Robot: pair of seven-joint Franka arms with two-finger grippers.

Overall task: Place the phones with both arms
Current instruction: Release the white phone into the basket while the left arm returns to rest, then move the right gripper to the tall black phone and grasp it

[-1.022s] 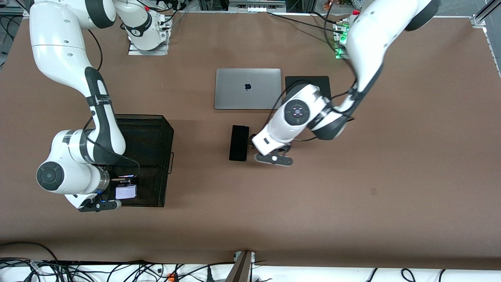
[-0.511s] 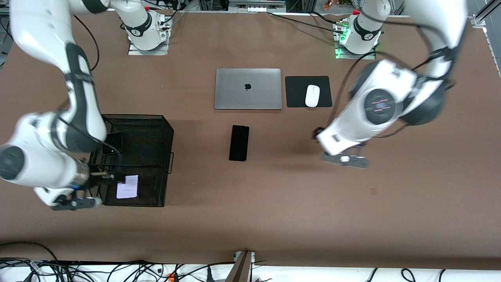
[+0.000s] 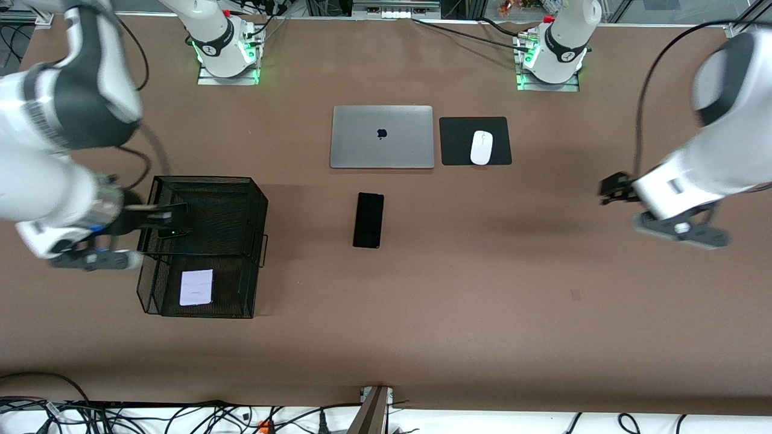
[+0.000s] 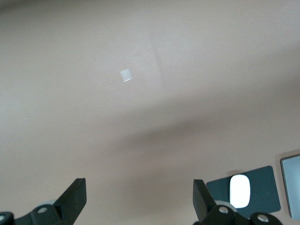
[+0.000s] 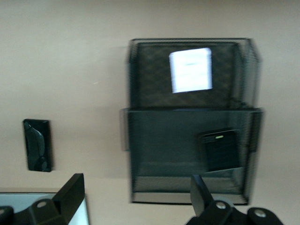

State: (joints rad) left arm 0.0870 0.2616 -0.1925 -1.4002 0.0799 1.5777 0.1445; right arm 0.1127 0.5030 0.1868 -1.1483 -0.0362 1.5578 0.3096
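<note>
Both phones [image 3: 196, 287] sit in the basket [image 3: 259, 241], the slab [image 3: 368, 220] waits; right gripper [image 3: 129, 217] and left gripper [image 3: 612, 193] hang spread, empty

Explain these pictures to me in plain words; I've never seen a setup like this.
Two white robot arms stand at a brown table. One picture looks down from a high camera facing them; the other two come from cameras on each arm's wrist. The left tool is open over bare table, holding nothing. The right tool is open above the mesh basket, also holding nothing. In the basket lie a pale phone and a small black phone. A long black phone lies near the laptop, mouse and pad.
</note>
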